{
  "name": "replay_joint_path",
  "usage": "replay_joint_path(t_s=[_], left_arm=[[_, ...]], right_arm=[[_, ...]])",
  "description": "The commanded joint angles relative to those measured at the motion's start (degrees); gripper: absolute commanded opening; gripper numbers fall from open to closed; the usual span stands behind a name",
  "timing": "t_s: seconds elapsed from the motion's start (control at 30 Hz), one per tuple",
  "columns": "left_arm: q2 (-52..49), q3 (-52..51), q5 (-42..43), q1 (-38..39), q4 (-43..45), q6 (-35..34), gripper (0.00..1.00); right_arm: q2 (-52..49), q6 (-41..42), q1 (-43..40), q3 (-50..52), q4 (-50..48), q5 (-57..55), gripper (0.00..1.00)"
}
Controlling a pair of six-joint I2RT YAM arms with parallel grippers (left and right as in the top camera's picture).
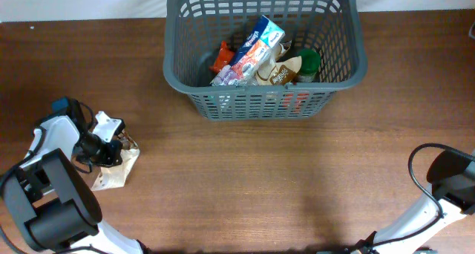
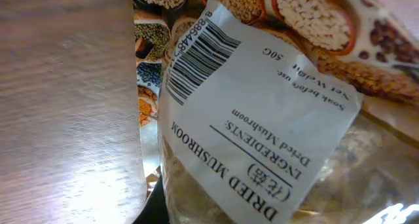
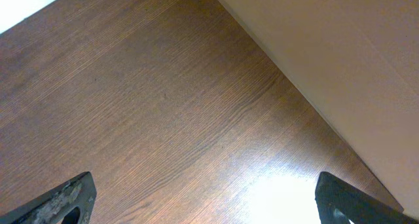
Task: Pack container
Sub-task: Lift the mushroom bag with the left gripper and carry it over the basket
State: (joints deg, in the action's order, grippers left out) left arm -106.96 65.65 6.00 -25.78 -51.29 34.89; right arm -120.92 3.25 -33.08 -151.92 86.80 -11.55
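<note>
Closest in, the left wrist view is almost filled by a packet of dried mushroom (image 2: 262, 119). Its white label is turned on a slant and read upside down, which suggests that the camera has been brought right down onto it for a pick. From overhead the left end effector (image 1: 111, 146) is seen pressed over the upper end of that packet, which lies flat on the bench (image 1: 260, 180) at the near left. The fingers are judged to be closed on the packet.

At the near right, the right end effector (image 3: 206, 201) is held with its fingers spread wide over bare wood. Nothing is gripped, and it is judged to be parked clear of the work.

Farthest away, at the back middle of the bench, the container (image 1: 223, 98) is set upright and well apart from the packet. It is already partly filled: a long blue and white packet (image 1: 256, 50) is leaned between an orange item (image 1: 221, 57) and a green-lidded item (image 1: 308, 61). The mushroom packet is judged to be the last piece left outside.
</note>
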Motion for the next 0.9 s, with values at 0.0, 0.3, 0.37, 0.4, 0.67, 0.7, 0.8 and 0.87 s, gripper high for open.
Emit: replay_joint_path(t_s=[0.0,0.3,0.37,0.4,0.67,0.7,0.8,0.87], left_arm=[[-1.0,1.5,-0.9,0.2,2.2,-9.4,0.02],[-1.0,19.2,6.1,0.2,-4.8,-31.3,0.02],[-1.0,26.7,18.0,0.2,-6.1,-31.3,0.02],[-1.0,29.0,22.1,0.2,-6.3,-31.3,0.02],[-1.0,54.0,42.0,9.3,-6.1,-32.9,0.02],[-1.0,55.9,41.5,11.0,-6.0,-32.9,0.02],[-1.0,61.6,37.5,17.0,-5.4,-32.9,0.02],[-1.0,65.4,33.2,22.6,-4.7,-32.6,0.02]], right_arm=[[0.6,0.9,0.0,0.1,0.0,-0.7,0.99],[0.6,0.9,0.0,0.1,0.0,-0.7,0.99],[0.6,0.9,0.0,0.1,0.0,-0.7,0.99],[0.6,0.9,0.0,0.1,0.0,-0.7,0.99],[0.6,0.9,0.0,0.1,0.0,-0.7,0.99],[0.6,0.9,0.0,0.1,0.0,-0.7,0.99],[0.6,0.9,0.0,0.1,0.0,-0.7,0.99],[0.6,0.9,0.0,0.1,0.0,-0.7,0.99]])
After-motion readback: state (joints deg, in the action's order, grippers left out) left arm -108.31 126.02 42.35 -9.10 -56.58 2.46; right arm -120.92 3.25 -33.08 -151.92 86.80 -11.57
